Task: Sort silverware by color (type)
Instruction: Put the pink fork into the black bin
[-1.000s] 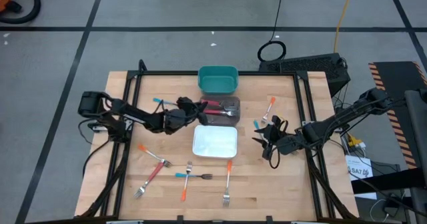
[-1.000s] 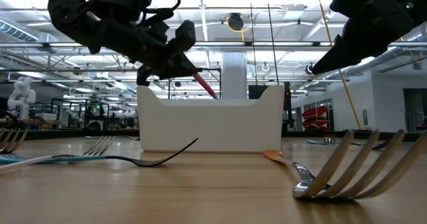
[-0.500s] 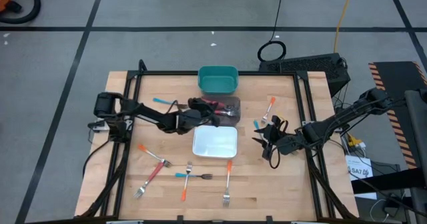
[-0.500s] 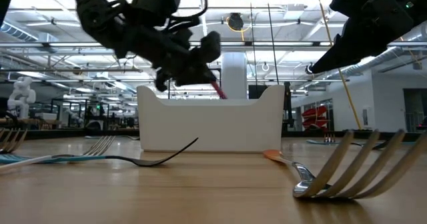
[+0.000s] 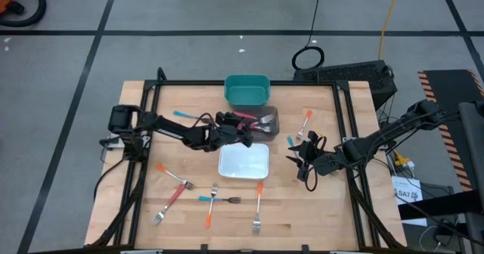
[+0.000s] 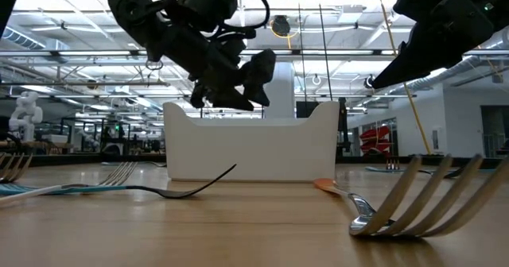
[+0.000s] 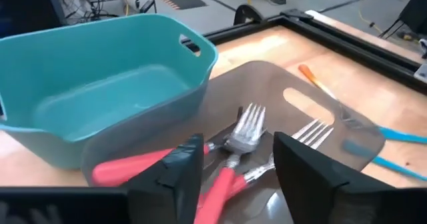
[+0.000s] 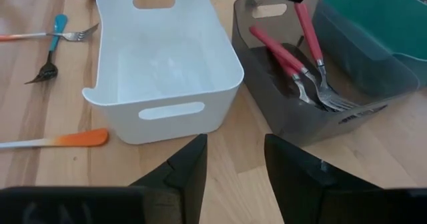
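1. A second earlier our left gripper gripped a red-handled fork; at this moment its fingers stood apart over the dark bin, holding nothing.
2. That fork lay directly below them with the other red forks, so we judged one more sorted.
3. Our right gripper waited open and empty, blue and orange forks just beyond it.
4. Loose forks lay past the empty white bin from the left gripper.

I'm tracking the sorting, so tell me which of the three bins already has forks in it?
The dark middle bin, between the teal bin and white bin, holds red-handled forks; the other two show none.
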`<state>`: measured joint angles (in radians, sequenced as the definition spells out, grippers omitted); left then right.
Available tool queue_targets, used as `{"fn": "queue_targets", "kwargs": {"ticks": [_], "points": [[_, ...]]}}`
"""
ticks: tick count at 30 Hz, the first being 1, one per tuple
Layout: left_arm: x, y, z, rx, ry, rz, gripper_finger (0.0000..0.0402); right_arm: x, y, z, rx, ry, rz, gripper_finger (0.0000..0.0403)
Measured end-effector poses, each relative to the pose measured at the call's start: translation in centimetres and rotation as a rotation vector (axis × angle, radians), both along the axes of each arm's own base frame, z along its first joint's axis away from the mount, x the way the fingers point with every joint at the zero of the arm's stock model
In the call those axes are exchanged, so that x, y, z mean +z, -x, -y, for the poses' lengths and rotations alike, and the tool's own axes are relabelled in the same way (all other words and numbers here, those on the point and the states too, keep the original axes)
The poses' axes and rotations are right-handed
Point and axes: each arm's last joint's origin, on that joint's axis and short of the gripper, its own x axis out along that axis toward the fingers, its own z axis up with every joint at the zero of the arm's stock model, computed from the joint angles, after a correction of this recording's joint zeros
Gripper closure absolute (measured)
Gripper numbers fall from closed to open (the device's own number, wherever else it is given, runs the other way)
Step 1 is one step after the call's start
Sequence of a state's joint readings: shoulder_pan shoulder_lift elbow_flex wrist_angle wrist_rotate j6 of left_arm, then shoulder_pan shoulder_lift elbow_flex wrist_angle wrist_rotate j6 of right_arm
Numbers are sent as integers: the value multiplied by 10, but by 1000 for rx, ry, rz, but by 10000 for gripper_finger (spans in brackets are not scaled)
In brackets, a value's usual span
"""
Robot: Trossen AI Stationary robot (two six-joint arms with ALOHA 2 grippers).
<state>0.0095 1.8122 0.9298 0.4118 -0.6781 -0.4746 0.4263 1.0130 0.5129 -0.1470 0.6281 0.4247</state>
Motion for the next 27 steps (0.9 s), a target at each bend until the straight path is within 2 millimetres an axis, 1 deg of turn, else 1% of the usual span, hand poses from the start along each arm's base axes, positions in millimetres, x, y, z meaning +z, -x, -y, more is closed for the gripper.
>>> {"fn": "queue_targets", "kwargs": {"ticks": [4,8,14,17,20,27], "points": [[7,3,4,-19,-16,-18,203,0,0,0,0,-1,1,257],[24,12,10,-59,-56,-75,202,0,0,0,0,0,0,257],[50,39,26,-121,-70,-198,201,0,0,0,1,1,0,258],[58,51,37,-149,-58,-239,201,0,0,0,5,6,-2,257],[59,60,50,-171,-38,-274,201,0,0,0,10,14,-5,258],[48,80,80,-197,6,-388,201,0,0,0,9,10,0,258]]}}
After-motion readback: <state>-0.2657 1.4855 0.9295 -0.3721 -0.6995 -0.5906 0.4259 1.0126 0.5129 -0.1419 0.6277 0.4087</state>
